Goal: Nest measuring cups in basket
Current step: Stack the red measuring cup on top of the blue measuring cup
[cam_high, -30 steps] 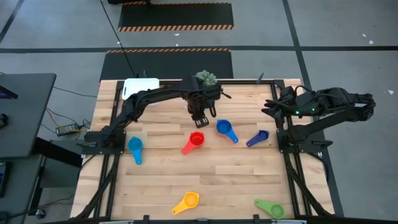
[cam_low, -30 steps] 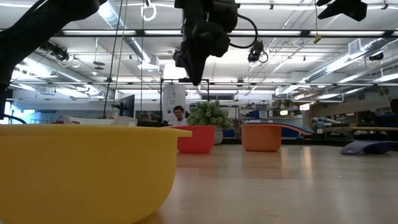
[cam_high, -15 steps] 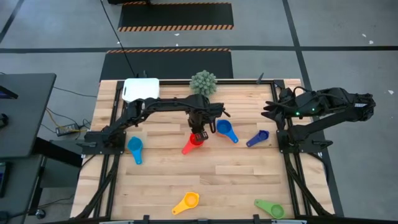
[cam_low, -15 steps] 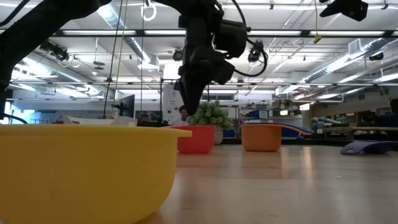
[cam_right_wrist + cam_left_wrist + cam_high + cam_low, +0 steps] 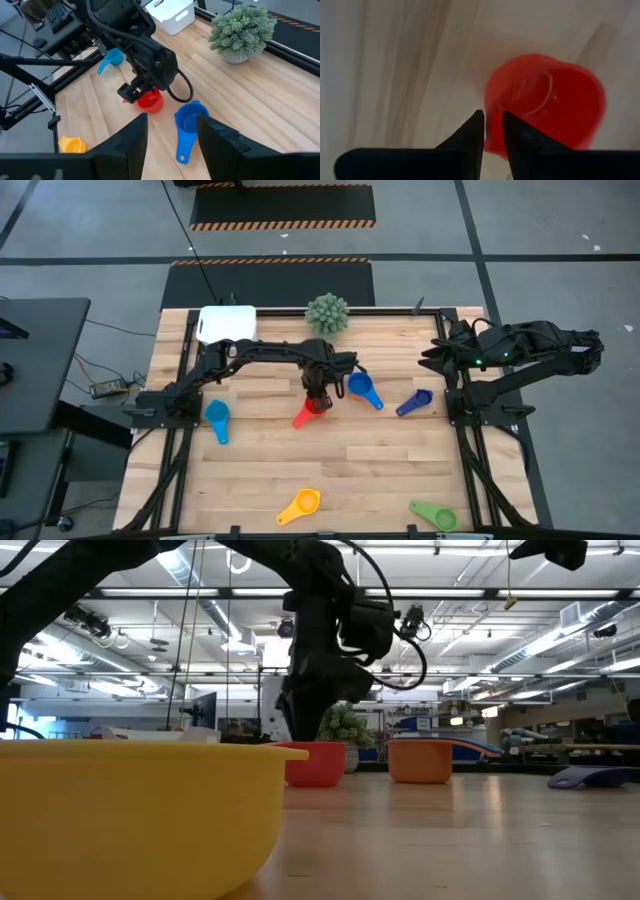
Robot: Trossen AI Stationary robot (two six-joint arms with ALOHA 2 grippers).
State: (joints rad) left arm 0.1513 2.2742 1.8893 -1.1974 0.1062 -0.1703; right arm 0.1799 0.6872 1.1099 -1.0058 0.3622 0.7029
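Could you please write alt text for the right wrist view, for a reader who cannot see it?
The left gripper reaches down at the rim of a red measuring cup on the wooden table. A blue cup lies beside it; a light blue cup, a yellow cup, a white basket and a green plant sit farther off.

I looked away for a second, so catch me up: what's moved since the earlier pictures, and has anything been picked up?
The left gripper came forward from beside the plant and dropped onto the red cup. Its fingers are narrowly parted at the cup's rim, not yet gripping. Nothing has been lifted or let go. The right gripper, open, stayed parked at the table's right edge; all cups and the basket lie where they were.
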